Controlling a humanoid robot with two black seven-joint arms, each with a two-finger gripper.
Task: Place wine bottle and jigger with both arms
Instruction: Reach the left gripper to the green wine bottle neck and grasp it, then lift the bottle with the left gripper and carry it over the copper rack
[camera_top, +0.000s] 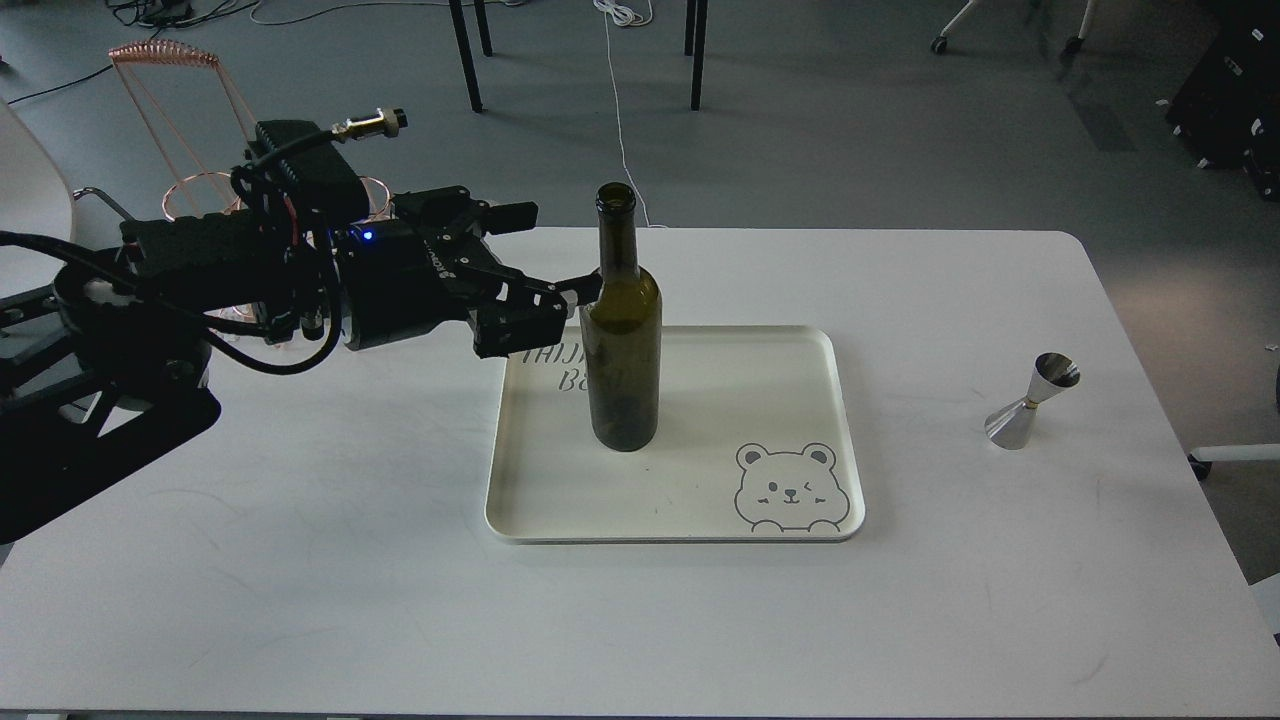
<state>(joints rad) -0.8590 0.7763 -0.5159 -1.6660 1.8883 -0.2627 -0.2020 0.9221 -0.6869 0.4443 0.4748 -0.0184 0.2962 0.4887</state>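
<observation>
**Bottle on tray, jigger apart**

White desk (300, 600) carries a cream tray (800, 440). On the tray's left half the bottle (622, 330) stands upright. Well right, the jigger (1032, 400) stands on the desk. Left claw (565, 255) is spread open, one fingertip touching the bottle's shoulder, gripping nothing.

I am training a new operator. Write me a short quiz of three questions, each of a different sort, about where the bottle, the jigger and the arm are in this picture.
1. True or false: the wine bottle stands upright on the tray.
2. Multiple choice: where is the jigger? A) on the tray; B) on the table, right of the tray; C) in a gripper.
3. Fill in: the left gripper is open, its fingers at the bottle's ______, and the right gripper is not in view.

Key: 1 true; 2 B; 3 shoulder.
</observation>
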